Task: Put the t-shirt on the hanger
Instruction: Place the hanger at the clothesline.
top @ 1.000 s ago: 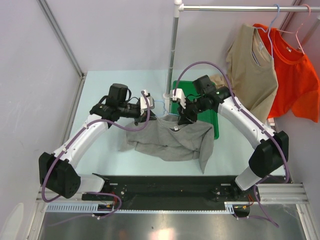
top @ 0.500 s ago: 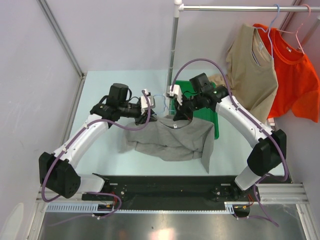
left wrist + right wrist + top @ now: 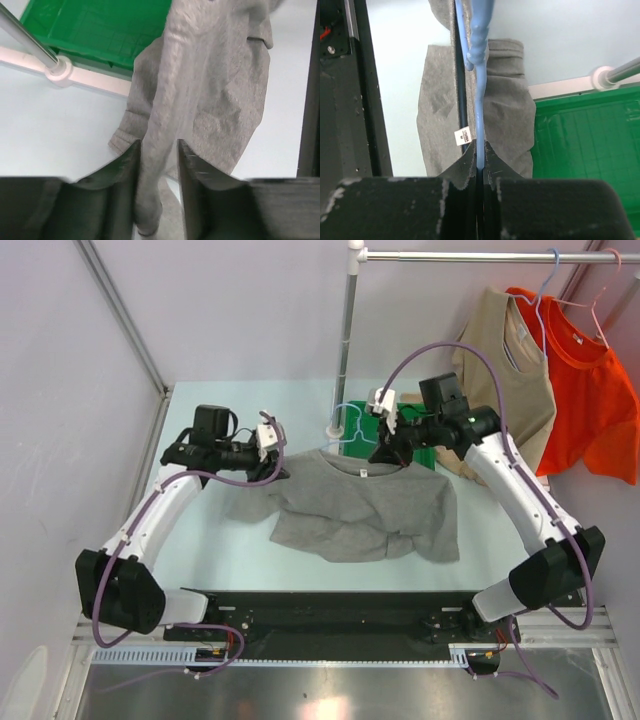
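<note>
The grey t-shirt [image 3: 365, 505] hangs spread wide between my two grippers, its hem trailing on the pale table. My left gripper [image 3: 280, 465] is partly open around a fold of it at the shirt's left shoulder; in the left wrist view the cloth [image 3: 200, 90] runs between the fingers [image 3: 131, 165]. My right gripper [image 3: 388, 453] is shut on the light-blue wire hanger [image 3: 345, 430], whose hook sticks out above the neck. In the right wrist view the blue wire [image 3: 479, 75] is pinched at the gripper [image 3: 480, 148], with the shirt [image 3: 437, 100] draped around it and a white neck label [image 3: 465, 136] showing.
A green tray [image 3: 425, 455] lies behind the shirt, also in the wrist views [image 3: 100, 30] [image 3: 580, 130]. The rack pole [image 3: 347, 330] stands at the back centre. A tan shirt [image 3: 505, 380] and an orange-red shirt [image 3: 590, 390] hang on the rail at right.
The grippers moved apart, the left one leftward and the right one rightward and back. The shirt went from bunched to stretched wide, and the hanger's hook rose above the neck.
</note>
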`<action>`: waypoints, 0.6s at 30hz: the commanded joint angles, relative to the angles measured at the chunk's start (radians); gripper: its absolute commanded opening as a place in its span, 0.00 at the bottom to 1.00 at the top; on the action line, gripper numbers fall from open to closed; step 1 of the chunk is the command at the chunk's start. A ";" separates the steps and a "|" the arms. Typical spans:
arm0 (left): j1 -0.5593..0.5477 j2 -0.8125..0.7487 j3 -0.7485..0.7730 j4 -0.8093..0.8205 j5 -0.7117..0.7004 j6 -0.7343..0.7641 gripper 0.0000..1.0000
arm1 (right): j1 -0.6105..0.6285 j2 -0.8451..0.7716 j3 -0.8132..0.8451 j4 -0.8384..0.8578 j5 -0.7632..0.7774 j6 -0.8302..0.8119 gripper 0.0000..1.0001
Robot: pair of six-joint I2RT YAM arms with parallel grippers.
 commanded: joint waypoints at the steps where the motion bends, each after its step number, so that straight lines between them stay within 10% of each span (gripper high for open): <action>1: -0.022 -0.083 0.112 0.042 0.085 -0.111 0.50 | -0.009 -0.086 0.094 0.003 0.003 0.065 0.00; 13: -0.061 -0.121 0.203 0.511 0.017 -0.479 0.95 | -0.047 -0.201 0.385 -0.091 0.280 0.179 0.00; 18: -0.062 -0.118 0.192 0.642 -0.009 -0.575 0.98 | -0.050 -0.252 0.457 -0.173 0.521 0.205 0.00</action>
